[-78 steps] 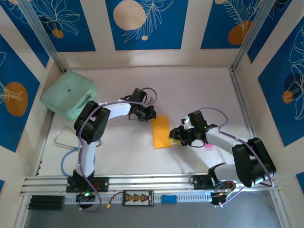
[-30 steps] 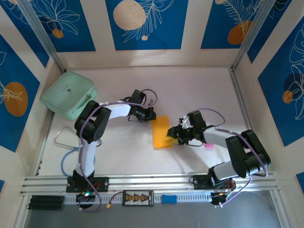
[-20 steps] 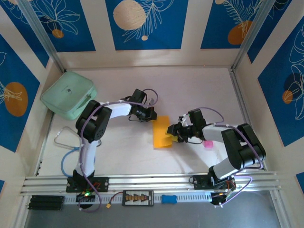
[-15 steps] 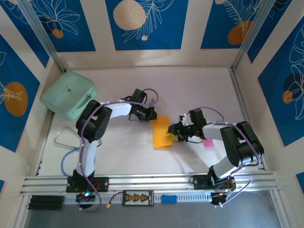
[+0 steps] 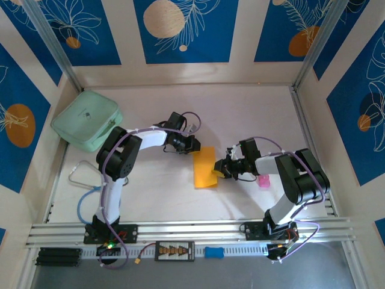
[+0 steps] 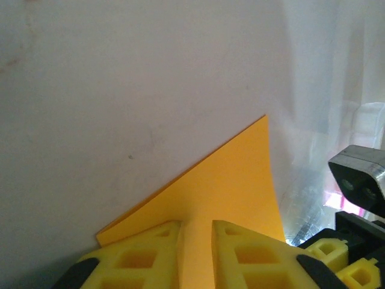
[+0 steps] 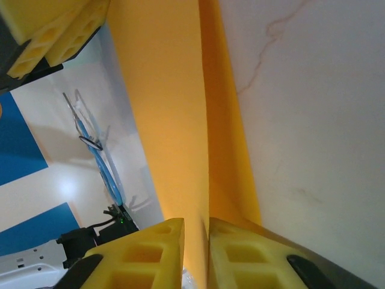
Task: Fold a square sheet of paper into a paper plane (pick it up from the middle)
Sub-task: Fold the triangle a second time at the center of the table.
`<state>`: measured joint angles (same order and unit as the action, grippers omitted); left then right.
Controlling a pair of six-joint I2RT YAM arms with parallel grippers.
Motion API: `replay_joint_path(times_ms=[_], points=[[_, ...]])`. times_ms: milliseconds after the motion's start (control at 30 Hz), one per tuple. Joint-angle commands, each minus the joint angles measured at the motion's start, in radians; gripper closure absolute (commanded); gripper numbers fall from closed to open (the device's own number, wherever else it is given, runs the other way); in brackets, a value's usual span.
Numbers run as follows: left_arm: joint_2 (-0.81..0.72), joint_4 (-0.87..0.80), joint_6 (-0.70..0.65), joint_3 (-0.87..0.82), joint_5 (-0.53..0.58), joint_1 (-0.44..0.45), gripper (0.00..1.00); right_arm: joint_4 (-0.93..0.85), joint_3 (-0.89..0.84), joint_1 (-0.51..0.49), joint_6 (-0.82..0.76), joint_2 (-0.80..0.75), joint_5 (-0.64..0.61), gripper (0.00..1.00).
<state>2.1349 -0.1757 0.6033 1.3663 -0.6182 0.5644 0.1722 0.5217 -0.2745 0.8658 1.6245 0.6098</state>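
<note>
The square sheet of paper (image 5: pixel 203 166) lies mid-table, folded into a narrow orange-yellow rectangle. My left gripper (image 5: pixel 191 146) sits at its far left corner. In the left wrist view its yellow jaws (image 6: pixel 196 226) stand slightly apart, and the paper (image 6: pixel 234 174) shows flat through the gap. My right gripper (image 5: pixel 219 170) is at the paper's right edge. In the right wrist view that gripper (image 7: pixel 196 221) is still slightly open around the raised upper layer of the paper (image 7: pixel 168 108), which runs edge-on into the narrow slit between the pads. The lower layer rests on the table.
A mint-green case (image 5: pixel 87 124) lies at the back left. A small pink object (image 5: pixel 263 181) sits just right of my right gripper. A blue cable loop (image 5: pixel 84 198) lies by the left arm's base, and an aluminium rail (image 5: pixel 192 232) runs along the near edge.
My right gripper slid left onto the paper's right edge and narrowed its jaws around its upper layer. The left jaws parted a little. The paper stayed in place.
</note>
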Motion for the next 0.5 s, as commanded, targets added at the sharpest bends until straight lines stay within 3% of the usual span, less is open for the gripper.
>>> replay_joint_path(times_ms=[0,200,467], points=[[-0.039,-0.025,-0.002,-0.006,-0.010,0.006,0.75,-0.006,0.021,0.005,-0.007,0.008,0.007,0.86],[-0.136,0.006,0.000,-0.060,0.001,0.009,0.69,-0.001,0.014,0.004,0.035,-0.011,-0.044,0.91],[-0.238,0.110,-0.008,-0.187,0.050,0.023,0.72,0.039,0.005,-0.007,0.092,-0.033,-0.083,0.93]])
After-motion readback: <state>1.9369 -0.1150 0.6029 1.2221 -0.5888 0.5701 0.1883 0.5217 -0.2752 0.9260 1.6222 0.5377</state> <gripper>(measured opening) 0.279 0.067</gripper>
